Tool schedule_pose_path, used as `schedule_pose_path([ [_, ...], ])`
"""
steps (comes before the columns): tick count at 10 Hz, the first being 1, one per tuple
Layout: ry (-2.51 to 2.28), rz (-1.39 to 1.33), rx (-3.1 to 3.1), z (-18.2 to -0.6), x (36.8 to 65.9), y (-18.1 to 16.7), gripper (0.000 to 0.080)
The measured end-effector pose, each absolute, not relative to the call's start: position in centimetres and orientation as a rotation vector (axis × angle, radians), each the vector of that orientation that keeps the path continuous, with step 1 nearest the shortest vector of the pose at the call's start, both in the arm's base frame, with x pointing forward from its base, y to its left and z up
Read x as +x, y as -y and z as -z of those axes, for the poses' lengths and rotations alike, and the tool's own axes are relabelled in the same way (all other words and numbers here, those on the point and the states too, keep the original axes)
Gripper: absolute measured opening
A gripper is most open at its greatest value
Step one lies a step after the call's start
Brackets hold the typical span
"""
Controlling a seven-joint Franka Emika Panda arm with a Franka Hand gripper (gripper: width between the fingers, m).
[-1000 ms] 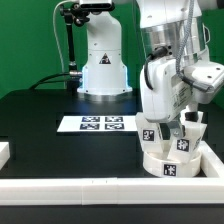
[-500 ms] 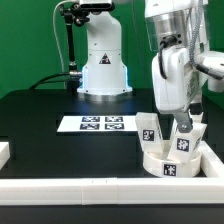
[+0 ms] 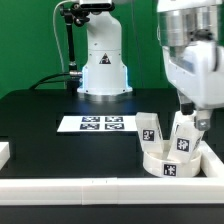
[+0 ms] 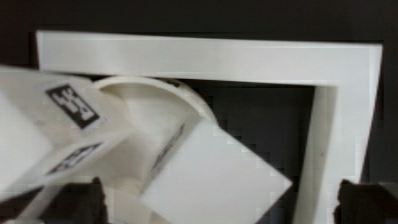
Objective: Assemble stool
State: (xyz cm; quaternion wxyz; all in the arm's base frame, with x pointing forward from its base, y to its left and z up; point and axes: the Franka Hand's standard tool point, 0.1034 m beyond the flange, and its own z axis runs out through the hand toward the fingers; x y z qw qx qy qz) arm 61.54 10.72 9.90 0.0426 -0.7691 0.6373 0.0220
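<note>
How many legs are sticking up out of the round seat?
3. One leg stands at the exterior view's left of the seat; the other two legs stand at its right, one behind the other, by the gripper. More may be hidden behind the arm.

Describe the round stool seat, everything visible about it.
The seat is a low round white piece, plastic by its look, with a raised rim and a black-and-white square marker tag on its side wall. It sits flat on the black table in the corner formed by the white border rails, at the exterior view's right. Three chunky white legs stand on it, each tagged. The gripper is at the top of one at the right; it is open, not gripping.
</note>
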Motion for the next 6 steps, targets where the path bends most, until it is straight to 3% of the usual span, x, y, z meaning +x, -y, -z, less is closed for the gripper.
schedule_pose_path([
  [6,-1.261,0.030,-2.781,-9.94,61.96,-10.96,0.0649],
])
